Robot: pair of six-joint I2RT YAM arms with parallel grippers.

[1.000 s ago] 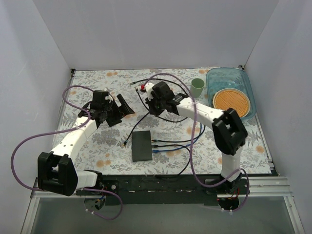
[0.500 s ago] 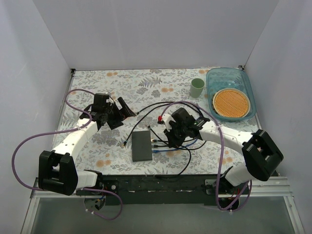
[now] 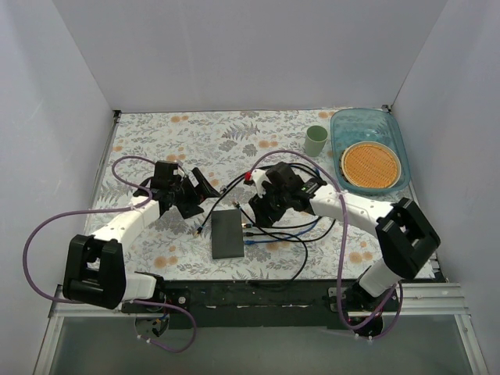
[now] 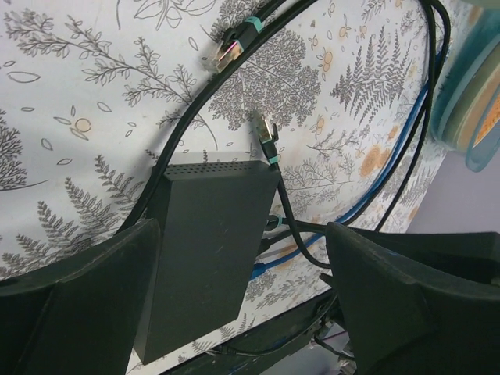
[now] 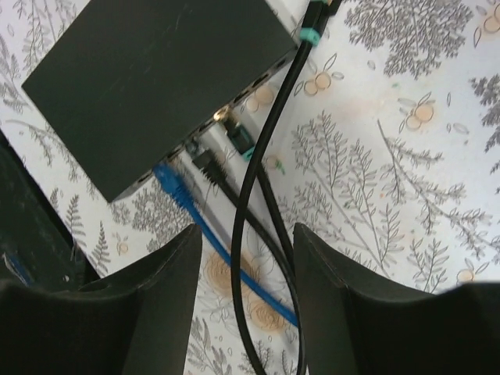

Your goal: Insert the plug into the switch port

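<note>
The switch [image 3: 228, 234] is a flat dark grey box lying on the flowered cloth. Its row of ports [image 5: 256, 87] faces right. A black cable's plug [image 5: 233, 131], gold-tipped with a teal boot, sits at one port; how deep it goes I cannot tell. A black plug [image 5: 205, 161] and a blue plug [image 5: 169, 180] sit in ports beside it. My right gripper [image 5: 246, 285] hovers open just right of the switch, with the black cable [image 5: 244, 234] running loose between its fingers. My left gripper [image 4: 242, 312] stands wide open off the switch's [image 4: 207, 250] back left corner, holding nothing.
Two loose teal-booted plugs [image 4: 231, 51] [image 4: 266, 134] lie on the cloth behind the switch. A green cup [image 3: 316, 141] and a blue tray [image 3: 367, 125] holding an orange disc stand at the back right. Cables loop over the cloth right of the switch.
My right gripper came forward from the back of the table to the switch's port edge, then opened. The left gripper shifted a little toward the switch.
</note>
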